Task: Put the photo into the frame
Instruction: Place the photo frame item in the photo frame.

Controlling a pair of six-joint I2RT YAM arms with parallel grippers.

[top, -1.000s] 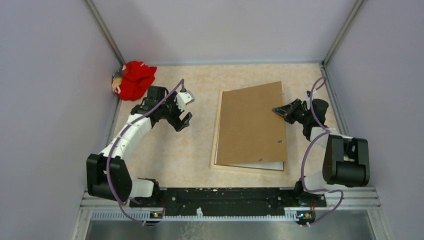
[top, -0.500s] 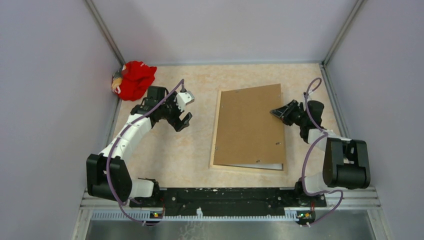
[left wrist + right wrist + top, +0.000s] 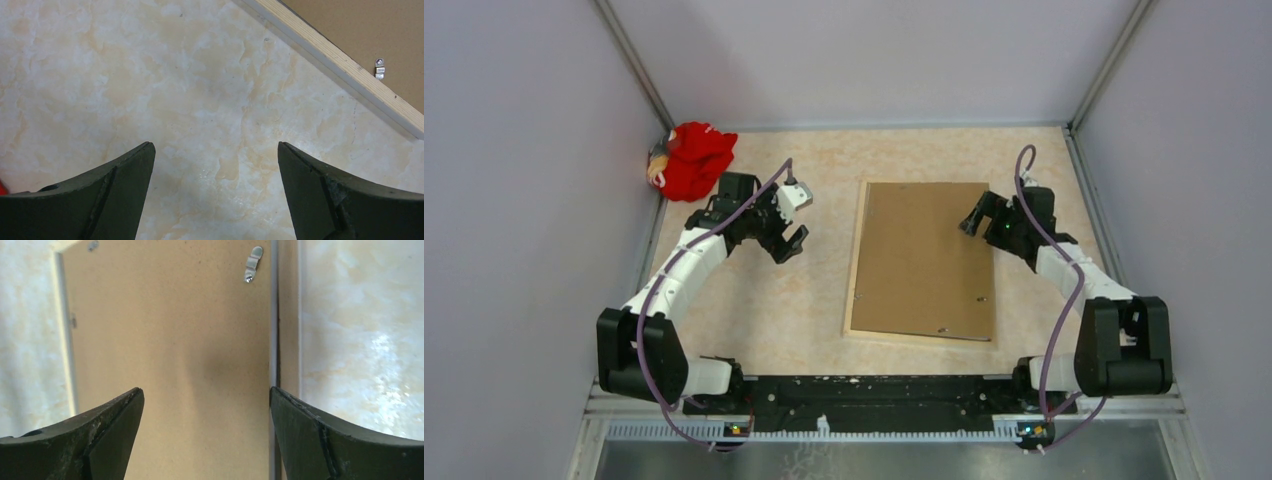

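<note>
The frame [image 3: 855, 280] lies face down mid-table, its light wood rear edges showing. The plain brown backing board [image 3: 924, 260] lies flat inside it and covers the opening. The photo is hidden. My right gripper [image 3: 977, 214] hovers open over the board's far right edge, holding nothing. In the right wrist view its fingers [image 3: 300, 430] straddle the board [image 3: 170, 330] and the frame's rim [image 3: 287, 315]. My left gripper [image 3: 796, 243] stands open over bare table, left of the frame. The frame's edge [image 3: 340, 65] crosses the top right of the left wrist view.
A red cloth bundle [image 3: 692, 158] sits in the far left corner. Small metal clips [image 3: 252, 262] are fixed on the board near the rim. Grey walls close in the table on three sides.
My right gripper has opened and let go of the backing board's right edge. The board has dropped flat into the frame, covering the white strip at its near edge. The left arm is unmoved.
</note>
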